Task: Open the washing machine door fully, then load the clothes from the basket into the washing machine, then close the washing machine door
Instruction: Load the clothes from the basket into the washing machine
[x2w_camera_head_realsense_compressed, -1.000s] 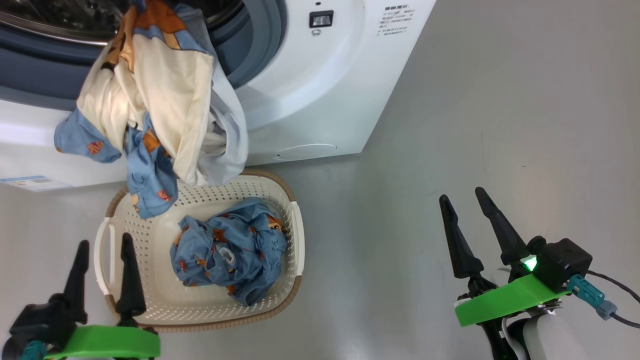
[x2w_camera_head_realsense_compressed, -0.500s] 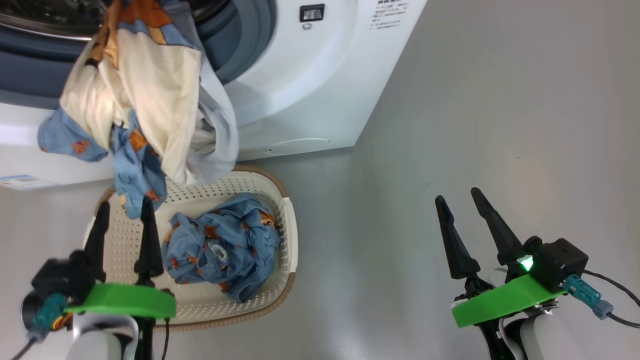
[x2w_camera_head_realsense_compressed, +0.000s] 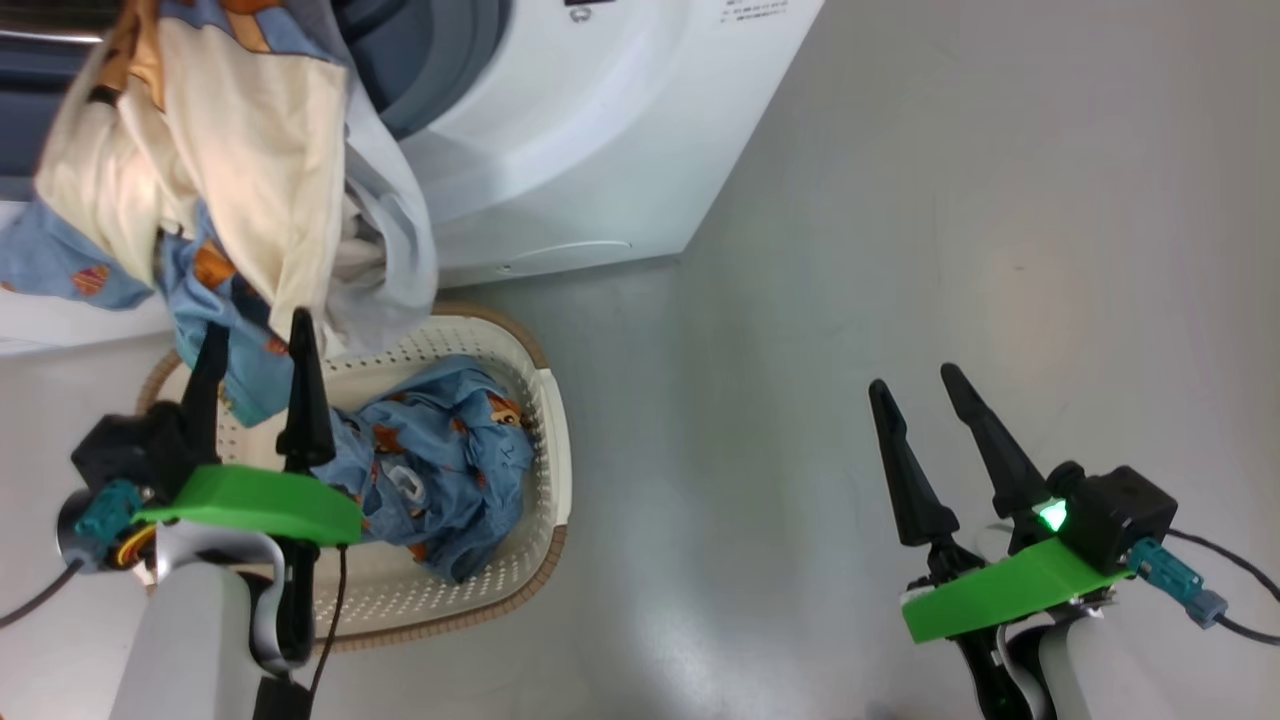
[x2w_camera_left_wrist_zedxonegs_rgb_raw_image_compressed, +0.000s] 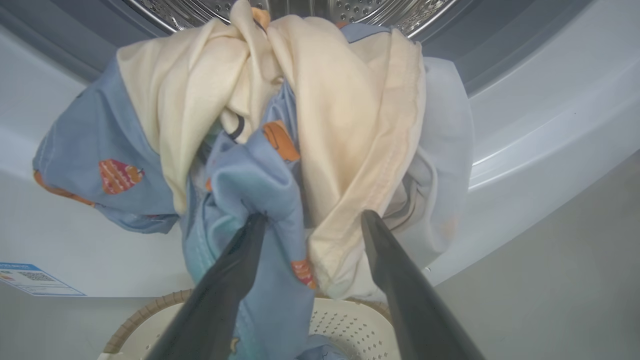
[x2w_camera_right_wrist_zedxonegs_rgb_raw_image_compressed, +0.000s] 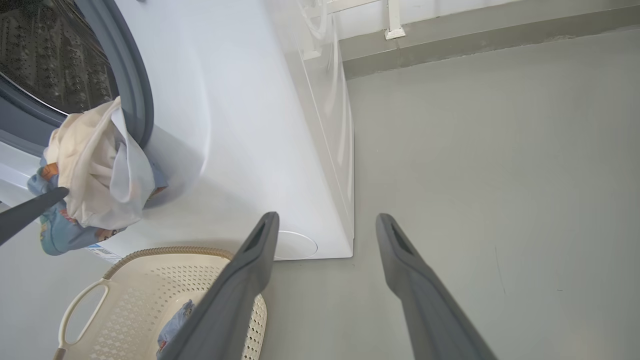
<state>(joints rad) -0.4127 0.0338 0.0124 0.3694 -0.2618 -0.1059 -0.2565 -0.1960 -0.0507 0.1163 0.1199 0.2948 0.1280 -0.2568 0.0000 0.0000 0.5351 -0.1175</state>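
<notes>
Since a second ago the left gripper (x2w_camera_head_realsense_compressed: 257, 328) has reached forward from the basket's (x2w_camera_head_realsense_compressed: 553, 440) near-left corner to above its far rim; the head view has swung too, sliding everything leftward. Its fingers stand apart, gripping nothing, either side of the hanging clothes (x2w_camera_left_wrist_zedxonegs_rgb_raw_image_compressed: 345, 125), which drape from the washing machine (x2w_camera_head_realsense_compressed: 580, 130) mouth above the basket's far edge, with a tail dangling over the rim. A second garment (x2w_camera_head_realsense_compressed: 440, 480) lies crumpled inside the basket. The right gripper (x2w_camera_head_realsense_compressed: 914, 378) hovers spread and empty, well right of the basket. Loading is in hand, perhaps half done. One left fingertip may be touching the blue fold; the wrist view is too close to say. The next move calls for closing on the dangling cloth and pushing it up into the drum (x2w_camera_left_wrist_zedxonegs_rgb_raw_image_compressed: 350, 10)
</notes>
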